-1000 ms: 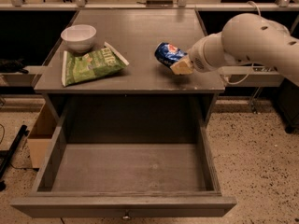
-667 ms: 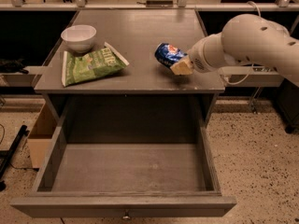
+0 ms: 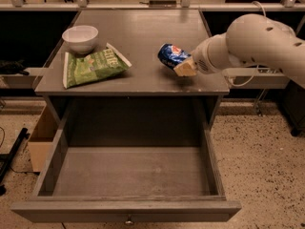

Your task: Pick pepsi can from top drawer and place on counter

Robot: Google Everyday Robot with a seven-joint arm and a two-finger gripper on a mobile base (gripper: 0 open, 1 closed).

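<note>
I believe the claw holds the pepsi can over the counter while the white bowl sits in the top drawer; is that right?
No: the camera view shows the white bowl on the counter, not in the top drawer; the claw is letting go of the pepsi can.

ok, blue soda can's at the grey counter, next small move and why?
Probably finish releasing, then back away: the hand is letting go of the small blue metal soda can on the flat grey counter, out of the wide grey open drawer.
</note>
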